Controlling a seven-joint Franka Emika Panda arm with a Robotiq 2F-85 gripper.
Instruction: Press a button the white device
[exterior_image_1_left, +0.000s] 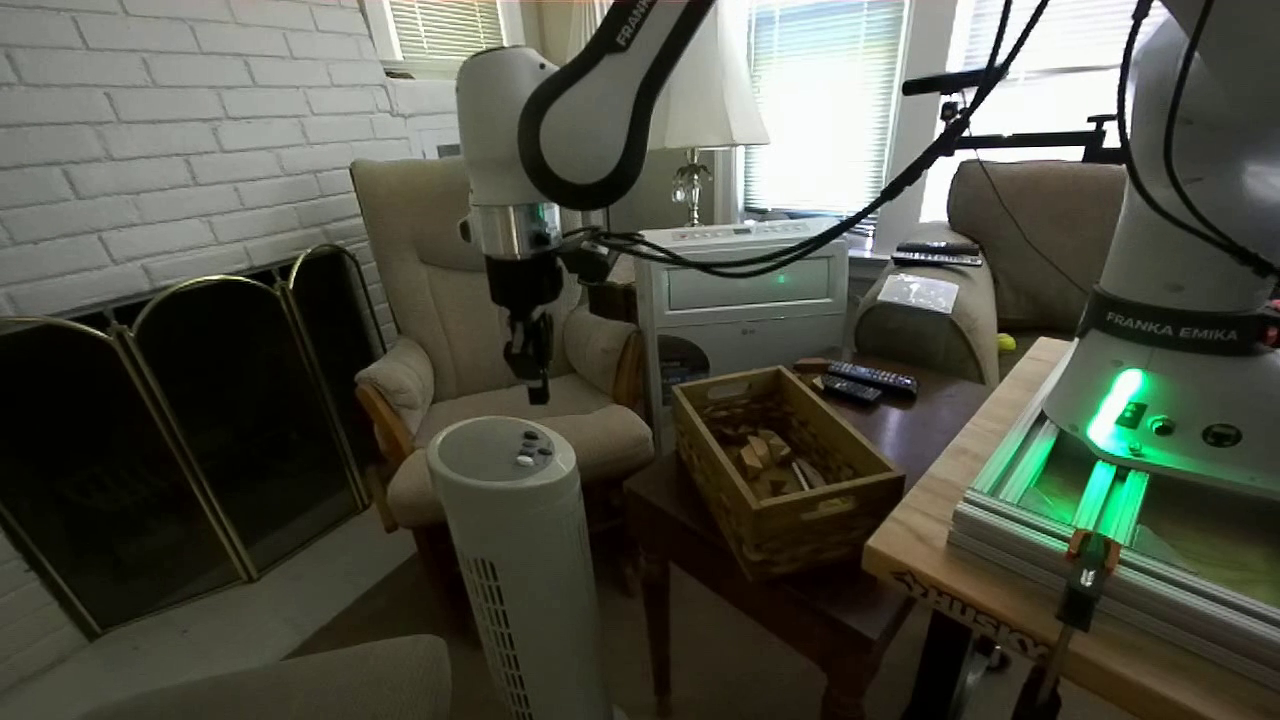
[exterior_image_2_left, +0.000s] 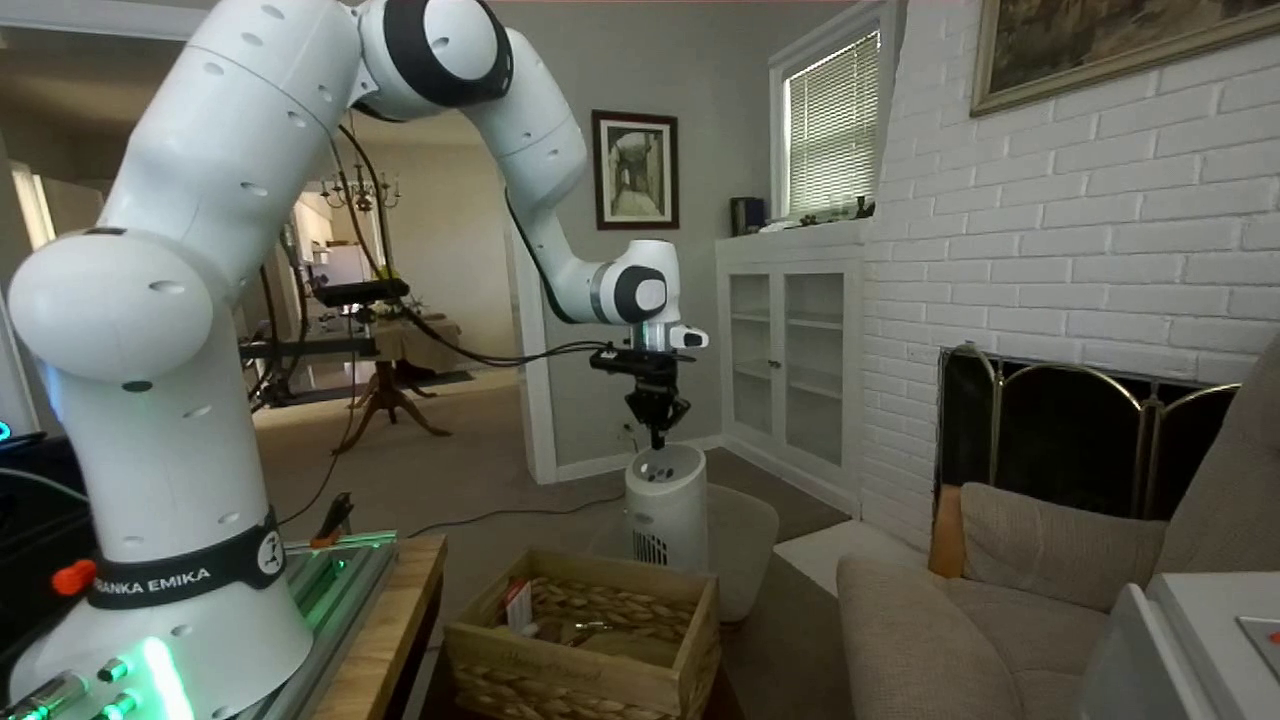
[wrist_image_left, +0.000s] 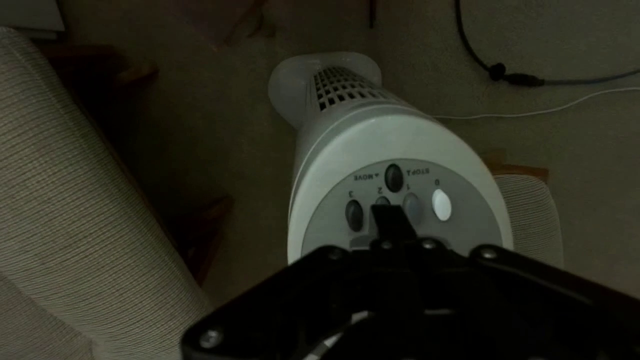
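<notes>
The white device is a tall white tower standing upright, also visible in an exterior view and in the wrist view. Its round top has a grey panel with a white button 0, button 1, button 2, button 3 and a dark move/stop button. My gripper is shut and empty, pointing down just above the top in both exterior views. In the wrist view its fingertips partly cover button 2. Contact does not show.
An armchair stands beside the device. A wicker basket sits on a dark side table with remotes. A white boxy cabinet stands behind. A fireplace screen lines the brick wall. A cable lies on the floor.
</notes>
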